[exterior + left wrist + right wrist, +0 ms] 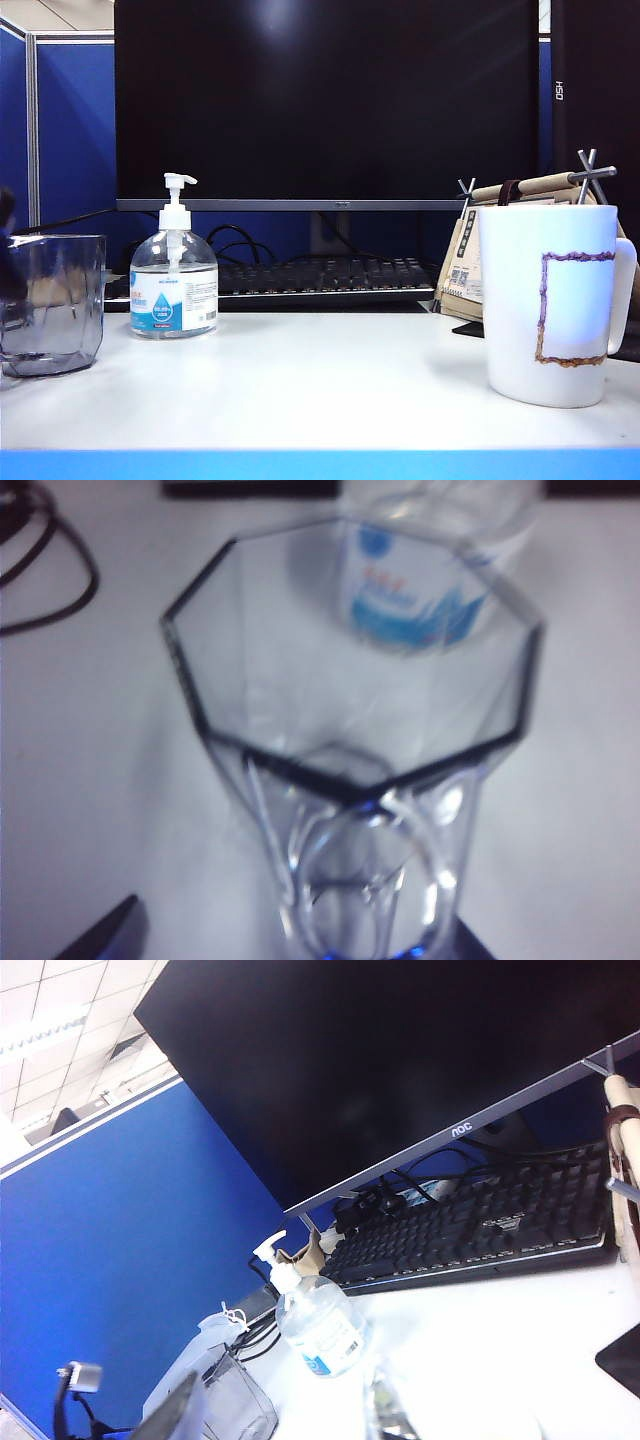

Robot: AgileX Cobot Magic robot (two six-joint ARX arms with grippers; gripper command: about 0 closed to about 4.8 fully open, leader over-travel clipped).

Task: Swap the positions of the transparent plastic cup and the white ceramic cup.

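Tumbler (50, 300) at nine o'clock sits below the left gripper, seemingly wide open and empty; off-centre closing could tip it; right gripper partly open.

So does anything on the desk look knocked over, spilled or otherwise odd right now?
Nothing stands out. The transparent plastic cup, the pump bottle and the white ceramic cup all stand upright on a dry white table; the left gripper can be made out.
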